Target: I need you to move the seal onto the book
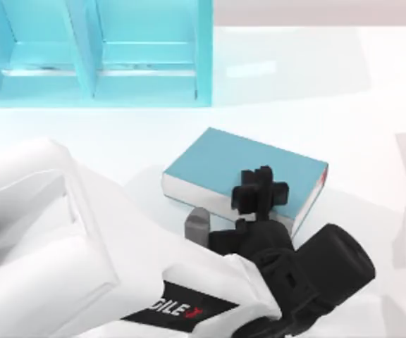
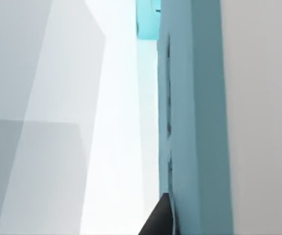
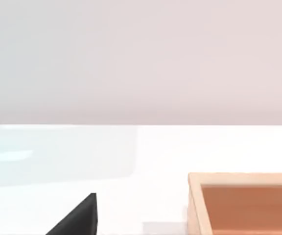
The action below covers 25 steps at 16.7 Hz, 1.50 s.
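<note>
The book [image 1: 220, 163], teal-covered with white page edges, lies at an angle in the middle of the table. My left arm reaches in from the lower left, and its black gripper [image 1: 259, 189] hangs over the book's right half, covering part of the cover. The seal is hidden. Close up in the left wrist view, a teal face of the book [image 2: 195, 122] runs along the picture, with a black tip of the gripper at its edge. A black tip of my right gripper [image 3: 77, 218] shows in the right wrist view, over bare white table.
A large teal shelf unit [image 1: 90, 49] with compartments stands at the back left. A small grey block-like shape [image 1: 197, 227] sits by the book's near edge. A shallow orange-brown wooden box [image 3: 244, 203] lies close to the right gripper.
</note>
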{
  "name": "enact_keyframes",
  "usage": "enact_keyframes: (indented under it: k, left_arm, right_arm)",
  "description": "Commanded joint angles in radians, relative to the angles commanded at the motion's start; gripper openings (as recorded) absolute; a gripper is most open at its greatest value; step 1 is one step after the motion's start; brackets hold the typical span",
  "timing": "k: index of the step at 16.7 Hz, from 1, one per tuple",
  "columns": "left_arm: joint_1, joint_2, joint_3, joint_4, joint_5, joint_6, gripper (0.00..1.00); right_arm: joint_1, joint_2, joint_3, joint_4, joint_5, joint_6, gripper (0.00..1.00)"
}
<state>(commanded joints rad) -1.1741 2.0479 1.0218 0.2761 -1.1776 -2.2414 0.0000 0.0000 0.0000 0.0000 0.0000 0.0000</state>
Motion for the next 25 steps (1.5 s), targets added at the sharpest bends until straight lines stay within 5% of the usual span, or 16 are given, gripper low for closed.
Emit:
enact_keyframes:
  k: [9,20,25]
  left_arm:
    - [0.0,0.0,0.0,0.0,0.0,0.0,0.98]
    - [-0.005,0.002,0.002,-0.012,-0.002,-0.013,1.0]
    - [-0.078,0.016,0.063,-0.211,-0.034,-0.225,1.0]
  right_arm:
    - [0.0,0.0,0.0,0.0,0.0,0.0,1.0]
    - [0.0,0.0,0.0,0.0,0.0,0.0,1.0]
    - [0.0,0.0,0.0,0.0,0.0,0.0,1.0]
